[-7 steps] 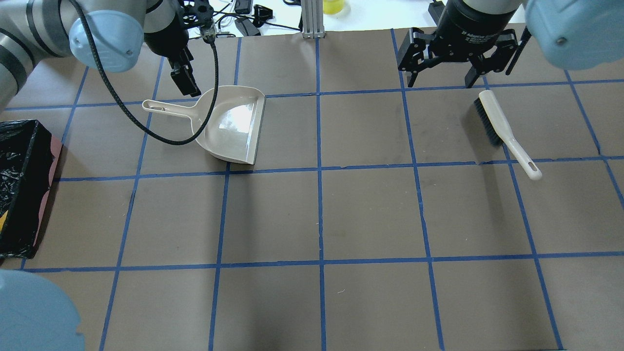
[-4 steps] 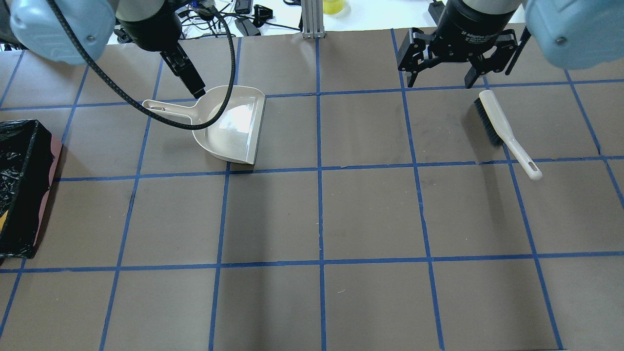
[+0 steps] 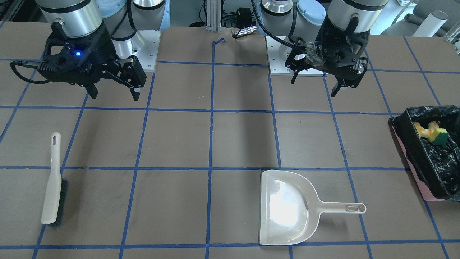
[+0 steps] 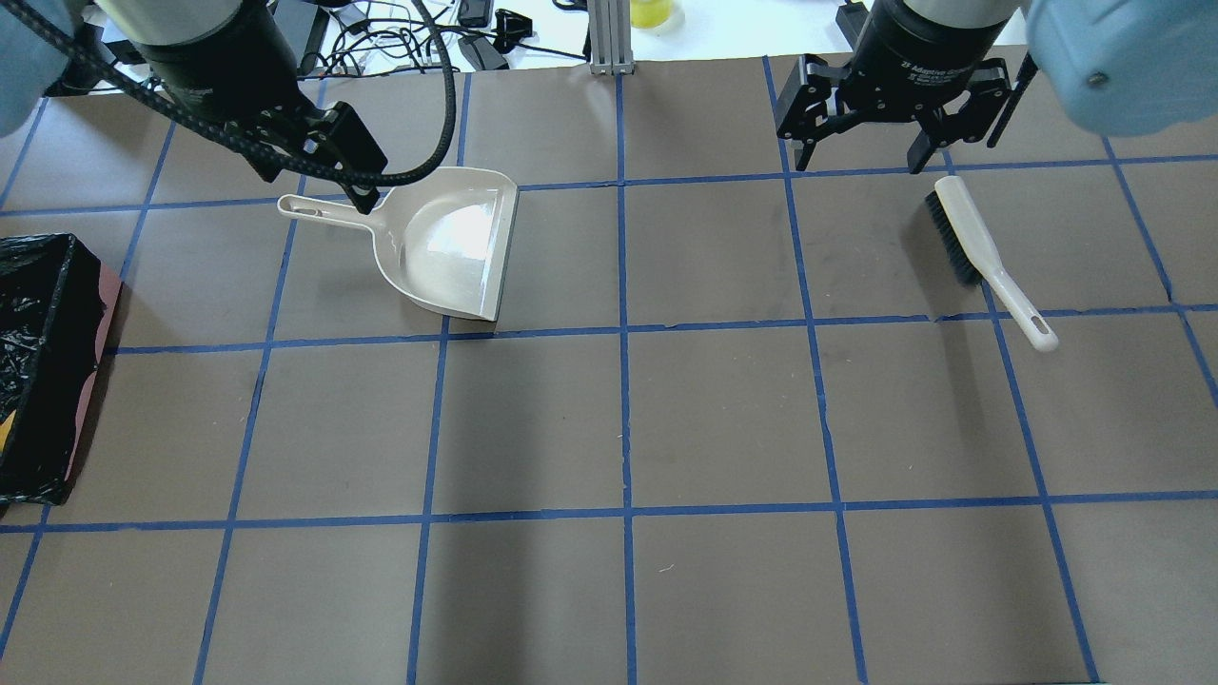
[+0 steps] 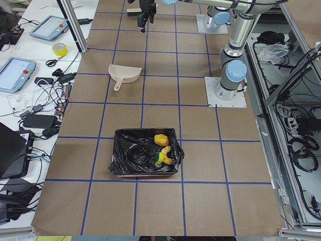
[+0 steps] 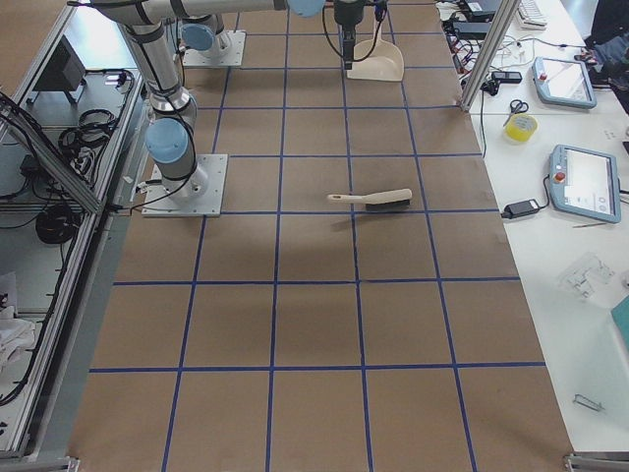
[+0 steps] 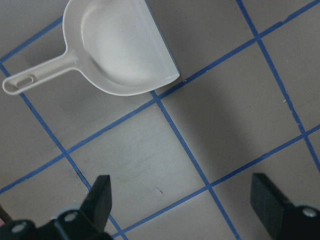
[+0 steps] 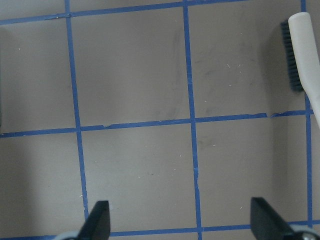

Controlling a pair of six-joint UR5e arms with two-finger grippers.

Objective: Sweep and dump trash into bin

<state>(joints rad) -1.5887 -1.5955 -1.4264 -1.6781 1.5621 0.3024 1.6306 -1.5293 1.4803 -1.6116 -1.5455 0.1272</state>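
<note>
The trash lies inside the bin (image 3: 431, 169), a pink container lined with a black bag at the table's left end (image 4: 43, 314). In the front-facing view I see the yellow wedge with a green side (image 3: 440, 136) and an orange piece (image 3: 426, 131). The exterior left view shows the orange lump (image 5: 160, 139) and the wedge (image 5: 161, 159). The beige dustpan (image 4: 447, 243) lies empty on the table. My left gripper (image 4: 314, 181) hangs open and empty above its handle (image 3: 314, 83). My right gripper (image 4: 856, 162) is open and empty behind the brush (image 4: 980, 247).
The table (image 4: 723, 419) is brown with a blue tape grid. The dustpan also shows in the left wrist view (image 7: 120, 50) and the brush in the right wrist view (image 8: 306, 55). Cables and devices lie past the far edge (image 4: 476, 38).
My left arm has swung and turned its wrist above the dustpan handle, and its elbow has left the view. The dustpan, the brush and the right arm have not moved.
</note>
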